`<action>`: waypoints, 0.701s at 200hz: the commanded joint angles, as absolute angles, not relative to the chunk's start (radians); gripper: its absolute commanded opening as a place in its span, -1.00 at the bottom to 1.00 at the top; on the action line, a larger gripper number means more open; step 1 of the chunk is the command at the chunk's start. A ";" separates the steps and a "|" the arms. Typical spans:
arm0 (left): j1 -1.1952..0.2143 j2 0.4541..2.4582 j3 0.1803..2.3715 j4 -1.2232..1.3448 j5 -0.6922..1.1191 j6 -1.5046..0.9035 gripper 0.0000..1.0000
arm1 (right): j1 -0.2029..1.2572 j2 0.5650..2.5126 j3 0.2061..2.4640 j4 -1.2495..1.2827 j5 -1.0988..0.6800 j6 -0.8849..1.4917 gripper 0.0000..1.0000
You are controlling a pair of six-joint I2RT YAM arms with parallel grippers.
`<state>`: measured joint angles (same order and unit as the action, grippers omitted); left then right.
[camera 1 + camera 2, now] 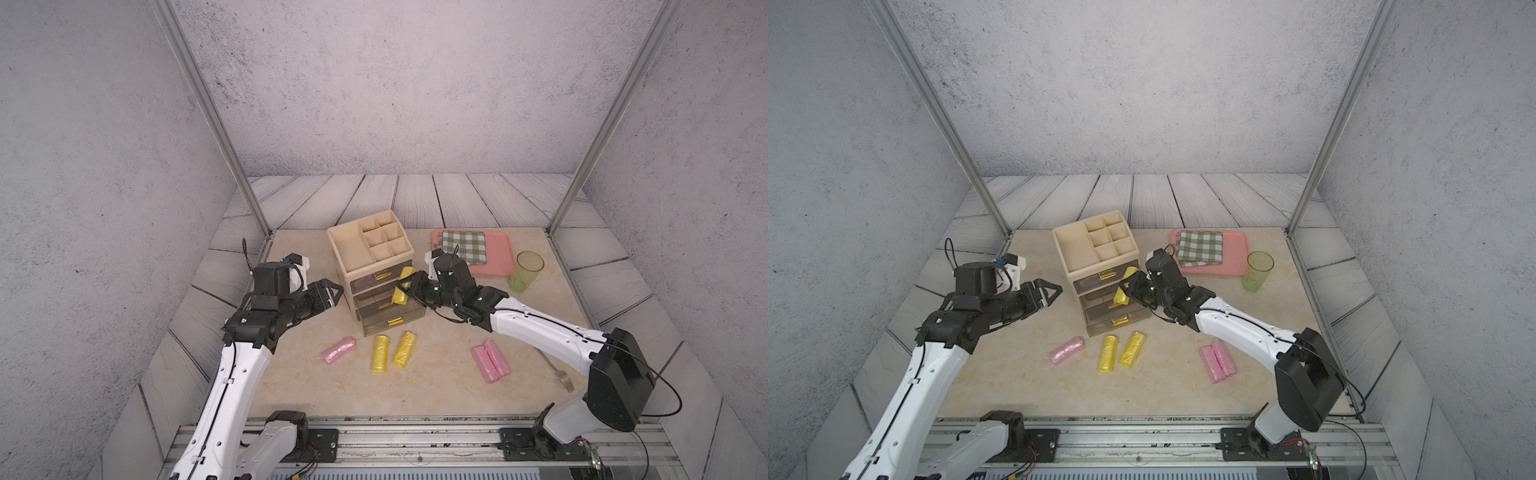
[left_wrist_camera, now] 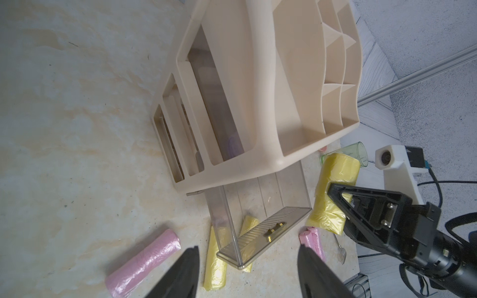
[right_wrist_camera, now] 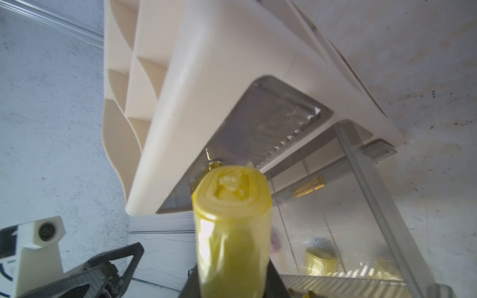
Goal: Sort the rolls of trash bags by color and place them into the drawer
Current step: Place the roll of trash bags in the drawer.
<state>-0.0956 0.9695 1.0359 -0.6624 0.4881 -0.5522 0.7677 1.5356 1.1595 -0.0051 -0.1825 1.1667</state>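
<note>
Nearest me, a lone pastel pink crinkly plastic roll, two yellow plastic rolls and a touching pair of pink rolls lay on the marbled tabletop. Beyond them, my left gripper hung beside the beige plastic drawer unit, jaws wide apart and empty. My right gripper had its jaws clamped on a third yellow roll, tilted above the pulled-out clear drawer.

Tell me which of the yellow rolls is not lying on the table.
The yellow roll held in the air between the right fingers. The two other yellow rolls lie on the table.
</note>
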 commanded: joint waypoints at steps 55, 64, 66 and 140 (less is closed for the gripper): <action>-0.090 0.955 1.030 -0.644 0.505 -0.561 0.31 | 0.762 1.592 1.197 0.098 -0.197 1.271 0.02; -0.090 0.955 1.031 -0.645 0.505 -0.561 0.31 | 0.762 1.589 1.193 0.095 -0.195 1.269 0.02; -0.090 0.955 1.030 -0.646 0.504 -0.561 0.31 | 0.762 1.587 1.193 0.095 -0.194 1.268 0.02; -0.090 0.949 1.033 -0.665 0.501 -0.550 0.30 | 0.762 1.503 1.302 -0.194 -0.162 0.875 -0.09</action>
